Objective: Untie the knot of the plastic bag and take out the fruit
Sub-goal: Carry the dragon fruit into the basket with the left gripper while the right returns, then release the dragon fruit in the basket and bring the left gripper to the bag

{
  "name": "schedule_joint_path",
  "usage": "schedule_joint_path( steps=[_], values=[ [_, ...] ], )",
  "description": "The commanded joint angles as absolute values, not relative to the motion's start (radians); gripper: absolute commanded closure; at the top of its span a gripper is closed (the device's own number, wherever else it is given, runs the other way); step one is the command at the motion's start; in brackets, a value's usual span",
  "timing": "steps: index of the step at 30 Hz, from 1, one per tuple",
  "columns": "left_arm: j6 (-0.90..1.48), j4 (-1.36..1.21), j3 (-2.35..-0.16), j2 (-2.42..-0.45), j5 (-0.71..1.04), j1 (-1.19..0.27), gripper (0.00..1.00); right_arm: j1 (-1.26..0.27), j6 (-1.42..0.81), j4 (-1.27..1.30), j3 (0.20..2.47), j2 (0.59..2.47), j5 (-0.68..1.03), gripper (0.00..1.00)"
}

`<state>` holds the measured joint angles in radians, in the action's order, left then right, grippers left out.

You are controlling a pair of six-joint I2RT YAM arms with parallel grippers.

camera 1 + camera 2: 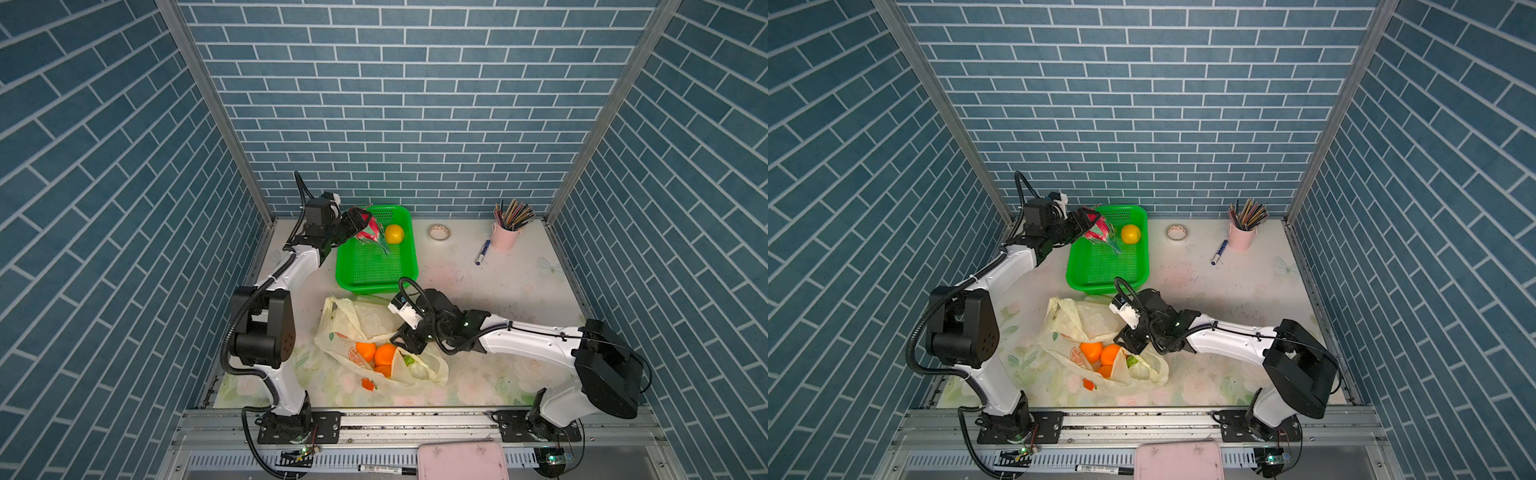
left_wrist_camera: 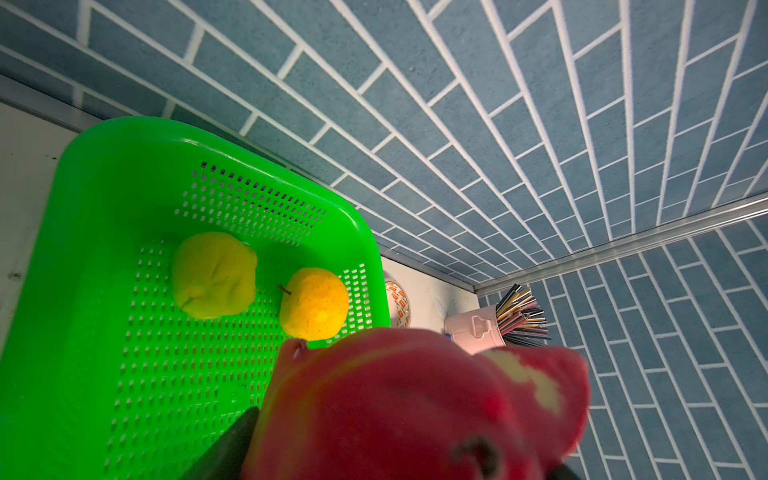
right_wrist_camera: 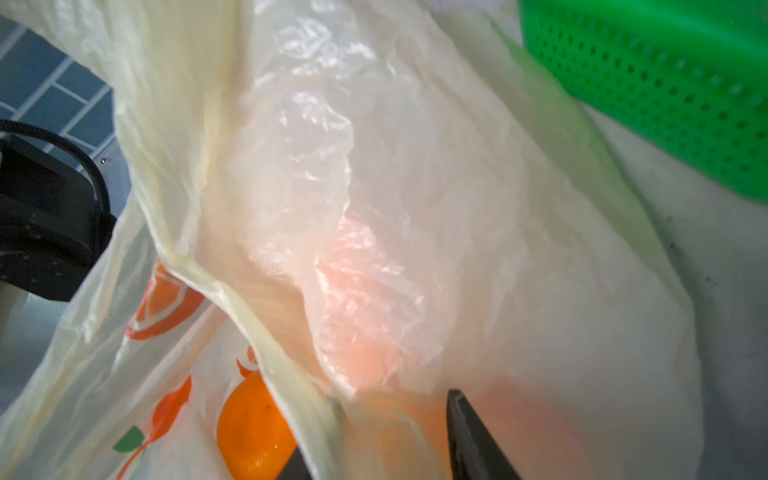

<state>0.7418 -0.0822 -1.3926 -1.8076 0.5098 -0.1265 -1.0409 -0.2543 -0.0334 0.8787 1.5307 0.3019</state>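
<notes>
The pale-yellow plastic bag [image 1: 353,328] [image 1: 1075,324] lies crumpled, mouth gaping; the knot is out of view. Three oranges [image 1: 385,353] [image 1: 1110,354] and a green fruit [image 1: 409,360] show inside. My right gripper [image 1: 401,338] [image 3: 392,415] sits at the bag's rim, jaws half closed with bag film [image 3: 374,166] between them; whether they pinch it is unclear. My left gripper [image 1: 356,221] [image 2: 390,457] is shut on the pink-red dragon fruit [image 1: 371,229] [image 2: 415,407] above the green basket [image 1: 374,282] [image 2: 104,166], which holds a yellow fruit [image 1: 394,234] [image 2: 313,303] and a green one [image 2: 214,274].
A tape roll [image 1: 439,232], a blue pen [image 1: 482,252] and a pink cup of pencils [image 1: 505,237] stand at the back right. A pink tray [image 1: 461,461] and a marker [image 1: 386,469] lie below the front rail. Brick walls close three sides.
</notes>
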Motion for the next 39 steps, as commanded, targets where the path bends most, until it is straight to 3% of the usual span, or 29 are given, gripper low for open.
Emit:
schedule_joint_path(
  steps=[1, 3, 7, 14, 27, 31, 34, 37, 39],
  values=[
    [0.763, -0.166, -1.414, -1.836, 0.511, -0.126, 0.51, -1.045, -0.239, -0.013, 0.864, 1.540, 0.333, 0.57],
    [0.744, -0.133, -1.439, -1.867, 0.498, -0.132, 0.51, -1.045, -0.242, -0.024, 0.866, 1.535, 0.324, 0.52],
    [0.721, -0.083, -1.482, -1.932, 0.477, -0.151, 0.51, -1.045, -0.254, -0.045, 0.877, 1.494, 0.294, 0.31],
    [0.736, -0.082, -1.518, -2.025, 0.449, -0.187, 0.51, -1.043, -0.282, -0.067, 0.896, 1.382, 0.182, 0.11],
    [0.712, 0.050, -1.617, -2.181, 0.393, -0.214, 0.50, -1.028, -0.299, 0.012, 0.938, 1.238, 0.096, 0.04],
    [0.715, 0.074, -1.634, -2.221, 0.406, -0.214, 0.45, -1.026, -0.301, 0.016, 0.946, 1.233, 0.088, 0.04],
    [0.710, 0.104, -1.663, -2.252, 0.424, -0.215, 0.37, -1.026, -0.299, 0.012, 0.942, 1.227, 0.087, 0.04],
    [0.698, 0.127, -1.677, -2.262, 0.421, -0.215, 0.16, -1.027, -0.301, 0.008, 0.945, 1.220, 0.087, 0.04],
    [0.693, 0.129, -1.674, -2.254, 0.409, -0.215, 0.11, -1.026, -0.301, 0.013, 0.946, 1.212, 0.092, 0.04]
  ],
)
